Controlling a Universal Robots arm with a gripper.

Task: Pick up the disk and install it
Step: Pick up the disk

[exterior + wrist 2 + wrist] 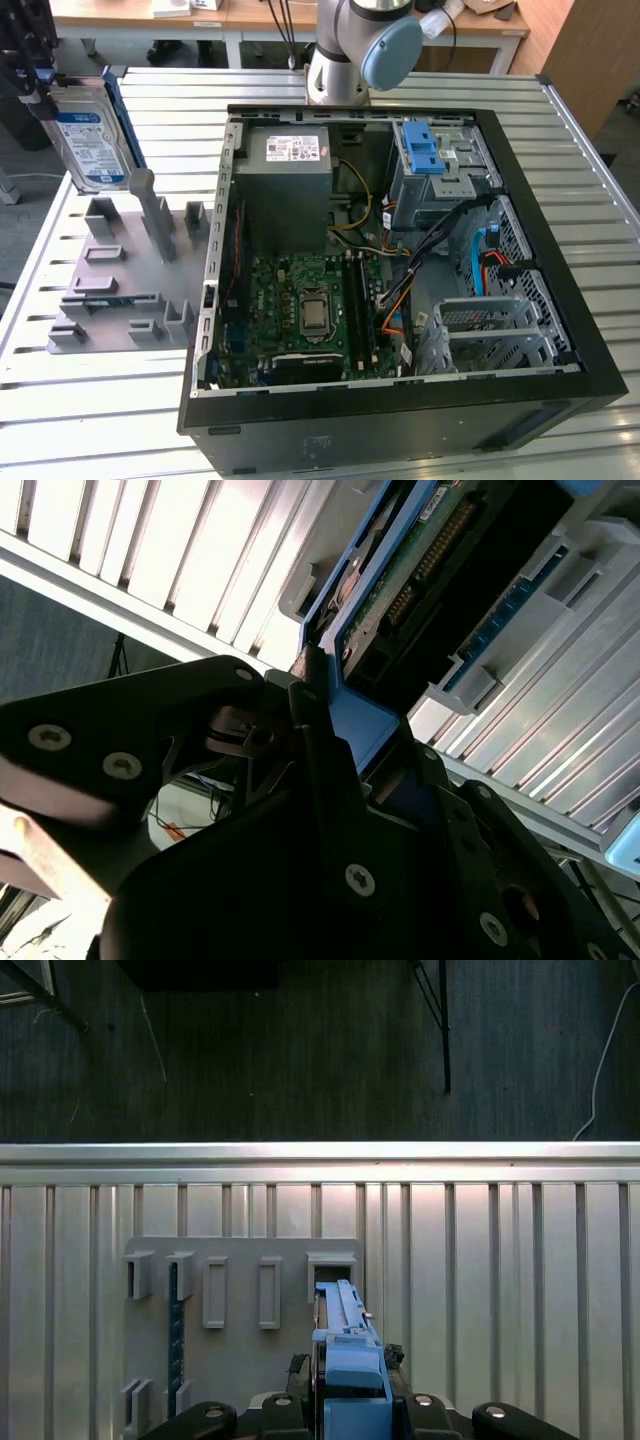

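- The end effector (352, 1410) is clamping the disk (88, 140) by its blue carrier, holding it upright.
- The disk is hovering above the grey rack (120, 285), to the exterior view's left of the computer case (400, 395).

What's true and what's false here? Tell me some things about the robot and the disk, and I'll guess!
1. The end effector is shut on the disk. True.
2. The disk sits inside the case. False: it is outside the case, held over the grey rack at the exterior view's left.
3. The case is open and its green board shows. True.
4. The disk's frame is red. False: it is blue.
5. The disk lies flat. False: it stands on edge.
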